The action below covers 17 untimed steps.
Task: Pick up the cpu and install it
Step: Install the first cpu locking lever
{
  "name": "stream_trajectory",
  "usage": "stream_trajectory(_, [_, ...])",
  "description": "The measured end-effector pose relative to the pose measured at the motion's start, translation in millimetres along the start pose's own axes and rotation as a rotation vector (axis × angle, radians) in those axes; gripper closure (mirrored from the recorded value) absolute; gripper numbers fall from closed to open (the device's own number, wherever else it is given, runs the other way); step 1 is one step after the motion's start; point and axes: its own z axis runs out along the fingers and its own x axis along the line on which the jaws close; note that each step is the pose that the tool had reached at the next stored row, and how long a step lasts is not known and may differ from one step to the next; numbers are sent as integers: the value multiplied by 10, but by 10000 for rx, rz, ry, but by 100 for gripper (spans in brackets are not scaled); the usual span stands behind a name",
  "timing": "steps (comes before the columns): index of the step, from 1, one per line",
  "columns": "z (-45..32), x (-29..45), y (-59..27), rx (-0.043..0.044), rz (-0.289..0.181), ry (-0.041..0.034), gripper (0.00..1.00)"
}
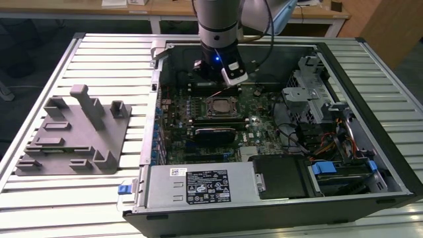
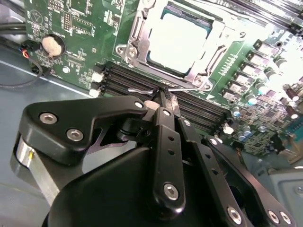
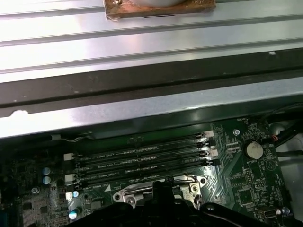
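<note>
CPU (image 2: 177, 40): seated in the motherboard's socket frame (image 2: 137, 35) inside the open computer case (image 1: 370, 163) on the slatted bench (image 1: 99, 54), shiny lid up; placement appears done, and whether the retaining frame is latched cannot be told. Pincer (image 2: 164, 97): fingers drawn together to a narrow tip, holding nothing, poised just beside the socket's edge over the memory slots (image 3: 142, 158).

Slatted metal table (image 1: 99, 54); on it, grey fixture (image 1: 69, 136) toward exterior view's left, open computer case (image 1: 370, 124) just beside.
</note>
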Motion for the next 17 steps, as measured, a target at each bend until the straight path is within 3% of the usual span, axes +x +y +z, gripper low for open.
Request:
stream_trajectory(5, [19, -1, -2, 21, 170, -238, 89])
stream_trajectory(7, [34, -1, -5, 20, 256, -300, 89])
stream_trajectory(17, [87, 6, 13, 63, 748, -411, 89])
